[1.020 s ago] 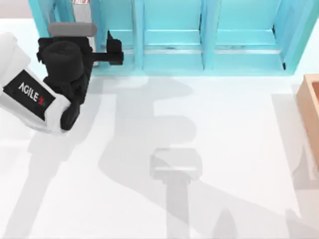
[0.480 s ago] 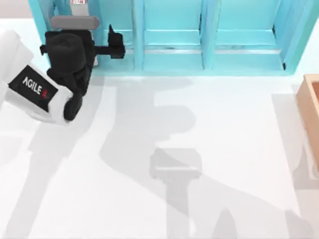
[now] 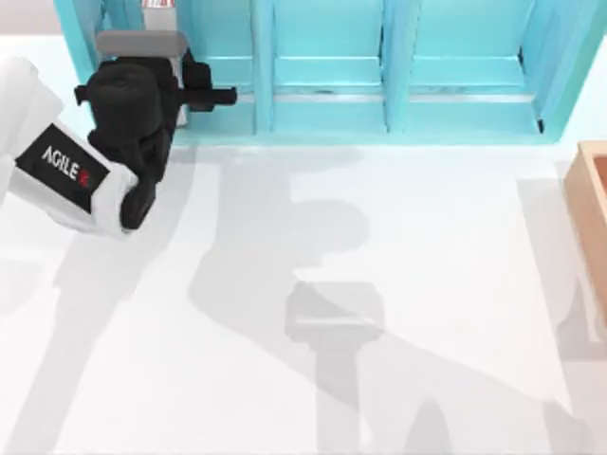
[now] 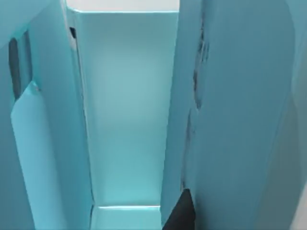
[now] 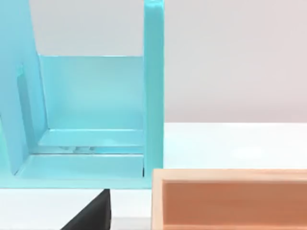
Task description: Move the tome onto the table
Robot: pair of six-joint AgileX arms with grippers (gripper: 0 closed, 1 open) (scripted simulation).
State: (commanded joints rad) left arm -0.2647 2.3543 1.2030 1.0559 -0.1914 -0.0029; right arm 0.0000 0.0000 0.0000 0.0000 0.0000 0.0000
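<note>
My left hand (image 3: 204, 95) is inside the leftmost bay of the shelf unit (image 3: 398, 85), the tome (image 3: 157, 4) just behind it; whether it is wide I cannot tell, so I should advance slowly.

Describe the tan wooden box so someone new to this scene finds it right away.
Start from the light-blue shelf unit along the far edge of the white table. Go to the table's right side: the tan wooden box sits there, just in front of the shelf's right end. It is open-topped and the one tan thing among blue and white.
</note>
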